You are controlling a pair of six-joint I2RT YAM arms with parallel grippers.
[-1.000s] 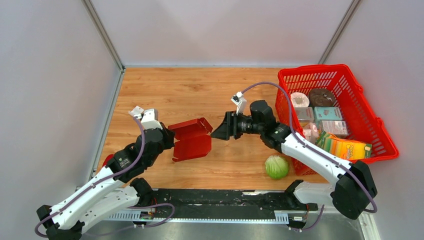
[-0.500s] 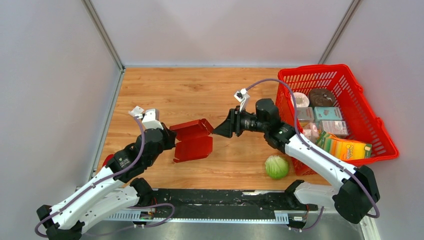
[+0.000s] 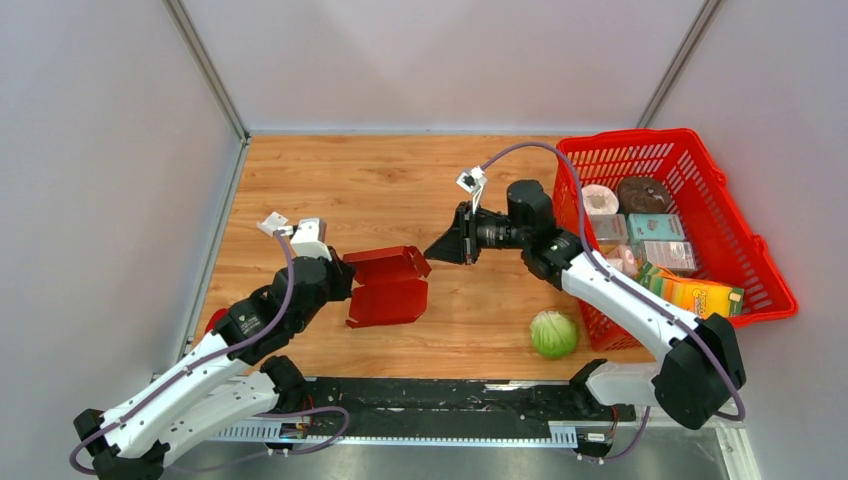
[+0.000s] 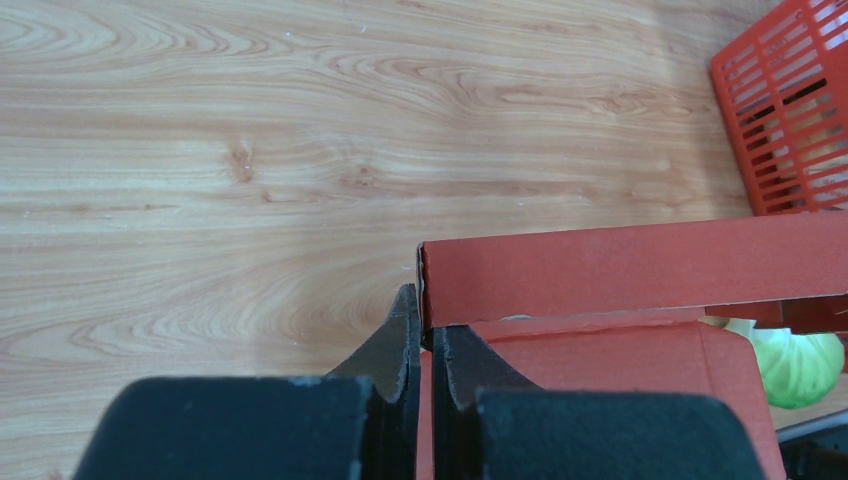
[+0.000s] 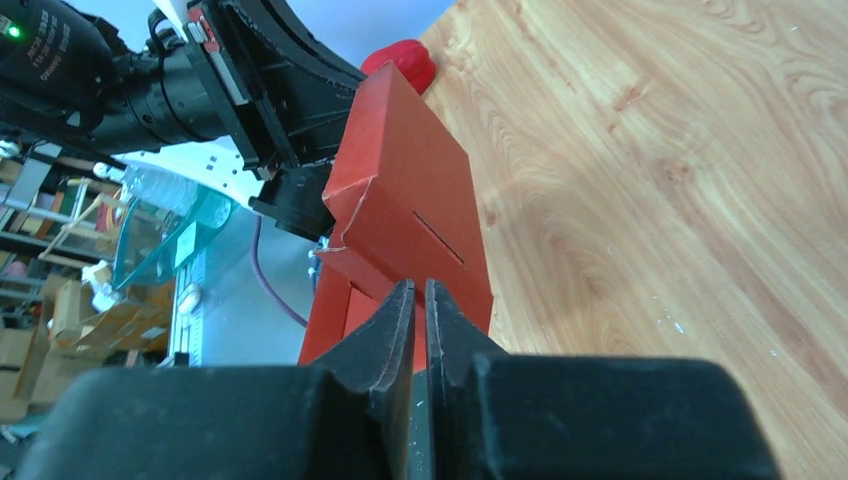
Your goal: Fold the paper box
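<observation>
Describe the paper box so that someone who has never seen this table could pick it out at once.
On the wooden table, look left of the bright red mesh basket, past the green cabbage. The paper box is held up there, above the table, its left edge pinched in the left hand. Alone among these it is dark red, thin creased cardboard with flaps.

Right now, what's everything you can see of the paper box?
The paper box is dark red thin cardboard, half folded. One flat panel hangs above the wooden table, and a creased wall rises along its far side. One panel bears a thin slit. The left tool is shut on its left edge. The right tool, tips together, points at its right end; I cannot tell whether it touches. The box sits apart from the basket.
</observation>
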